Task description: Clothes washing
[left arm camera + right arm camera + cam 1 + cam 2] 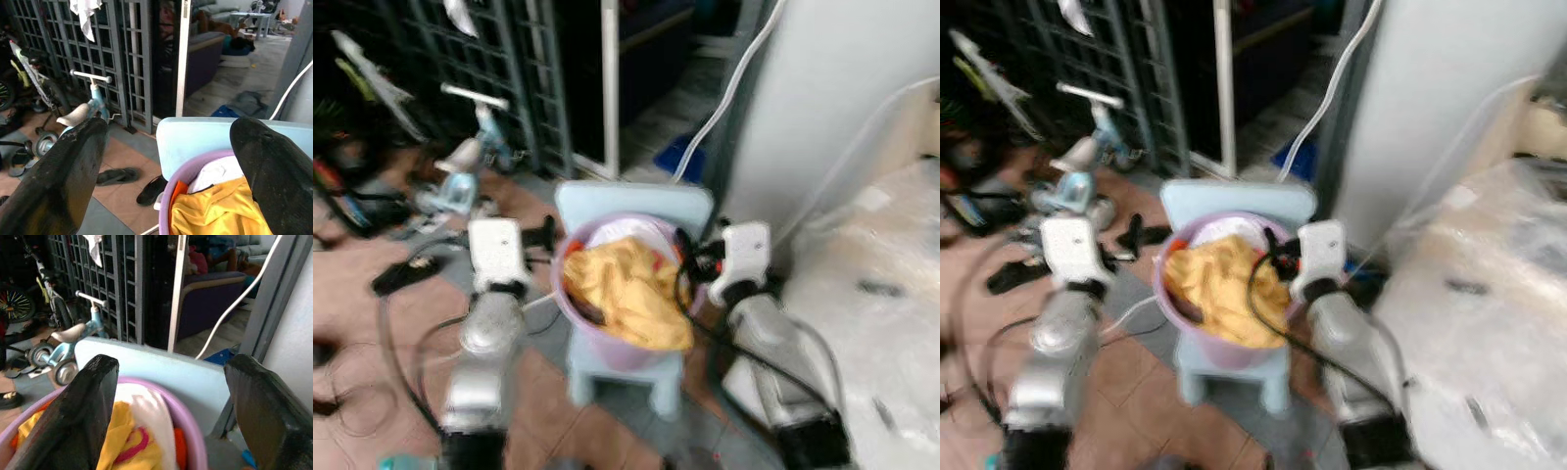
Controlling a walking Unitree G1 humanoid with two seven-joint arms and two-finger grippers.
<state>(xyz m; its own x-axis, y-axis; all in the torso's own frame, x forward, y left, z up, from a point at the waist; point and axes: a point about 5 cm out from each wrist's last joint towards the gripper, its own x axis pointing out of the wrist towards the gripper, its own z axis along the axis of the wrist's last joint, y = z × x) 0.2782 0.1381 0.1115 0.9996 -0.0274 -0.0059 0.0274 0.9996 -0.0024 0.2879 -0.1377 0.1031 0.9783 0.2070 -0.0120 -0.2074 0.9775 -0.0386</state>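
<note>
The whitish wall beside the door frame rises just beyond and to the outer side of the right tool (171, 416). Nothing has gone into a washer as far as can be seen, so the washing looks barely begun: by my reading the load is only being collected.

Between the two tools sits the pale blue chair (631, 211), and on its seat the purple basin (617, 343), full of laundry. Both tools flank its rim, the left tool (166, 171) on one side and the right on the other, each with its black fingers spread wide and gripping nothing. The basin is not yet lifted.

Heaped in the basin, the yellow garment (631, 284) spills over the near edge, with a white piece (146, 406) and some orange cloth (178, 190) beneath. All of it is left to carry and load.

Out past the left tool stand a child's blue tricycle (83, 115) and some sandals (115, 175).

No brand, label or writing can be read; the head views are blurred.
</note>
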